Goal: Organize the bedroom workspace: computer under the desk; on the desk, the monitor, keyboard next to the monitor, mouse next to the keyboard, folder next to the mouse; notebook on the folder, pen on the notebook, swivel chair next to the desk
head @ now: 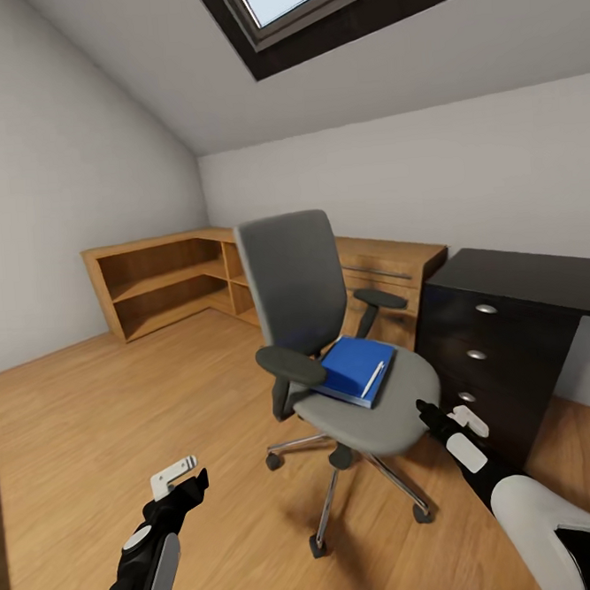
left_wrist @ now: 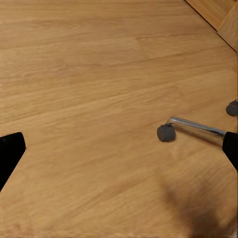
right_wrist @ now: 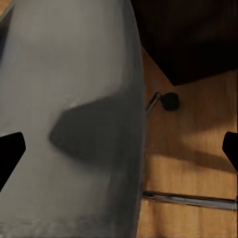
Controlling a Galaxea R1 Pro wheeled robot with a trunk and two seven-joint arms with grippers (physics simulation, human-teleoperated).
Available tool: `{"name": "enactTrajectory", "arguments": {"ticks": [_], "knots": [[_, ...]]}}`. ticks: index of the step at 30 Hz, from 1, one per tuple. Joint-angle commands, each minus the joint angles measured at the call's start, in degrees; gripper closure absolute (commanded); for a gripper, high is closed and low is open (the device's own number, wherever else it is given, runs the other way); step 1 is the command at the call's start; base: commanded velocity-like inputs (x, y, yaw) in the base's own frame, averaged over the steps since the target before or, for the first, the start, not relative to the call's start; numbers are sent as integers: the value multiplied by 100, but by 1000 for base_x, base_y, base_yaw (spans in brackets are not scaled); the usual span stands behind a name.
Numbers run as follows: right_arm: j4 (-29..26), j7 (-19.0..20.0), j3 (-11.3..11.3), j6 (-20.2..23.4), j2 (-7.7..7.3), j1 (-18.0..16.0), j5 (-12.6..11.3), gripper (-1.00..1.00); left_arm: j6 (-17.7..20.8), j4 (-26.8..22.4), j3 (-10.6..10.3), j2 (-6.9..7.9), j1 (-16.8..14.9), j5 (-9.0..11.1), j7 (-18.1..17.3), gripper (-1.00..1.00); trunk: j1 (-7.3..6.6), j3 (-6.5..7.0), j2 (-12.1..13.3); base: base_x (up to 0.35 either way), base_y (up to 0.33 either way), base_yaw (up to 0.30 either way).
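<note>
The swivel chair [head: 320, 328] stands mid-room on the wood floor, its grey seat [right_wrist: 74, 124] turned toward me. The blue folder [head: 354, 368] lies on that seat with the white pen [head: 373, 379] on top of it. I cannot make out the notebook. To the right is the desk [head: 529, 278], black-topped with black drawers. My right gripper [head: 444, 416] is open just beside the seat's right edge, above the chair's chrome base. My left gripper [head: 178, 478] is open low over bare floor, left of the chair; a chair caster [left_wrist: 166, 132] lies ahead of it. Computer, monitor, keyboard and mouse are out of view.
A low wooden shelf unit [head: 165, 279] runs along the far wall, joined by a wooden drawer unit [head: 391, 270] behind the chair. A dark-framed skylight [head: 299, 2] sits in the sloped ceiling. Open wood floor [head: 117, 406] spreads to the left.
</note>
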Motion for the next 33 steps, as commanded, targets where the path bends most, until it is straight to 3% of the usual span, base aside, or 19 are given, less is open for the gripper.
{"name": "enactTrajectory", "arguments": {"ticks": [1,13,23,33], "knots": [[2,-4,15,-18,-1,-3,-61,-100,25,-9,4,-3,-2,60,26,-100,-5,-6,-3,-326,0,0],[2,1,16,-19,30,-3,-66,-100,25,-9,4,-3,-2,62,26,-100,-5,-6,-3,-69,0,11],[2,-1,16,-18,32,-3,-61,-100,25,-9,4,-3,-2,60,26,-100,-5,-43,-3,2,0,219],[2,-4,16,-18,26,-3,-61,-100,16,-9,4,-3,-2,60,26,-100,-5,-90,-3,259,0,236]]}}
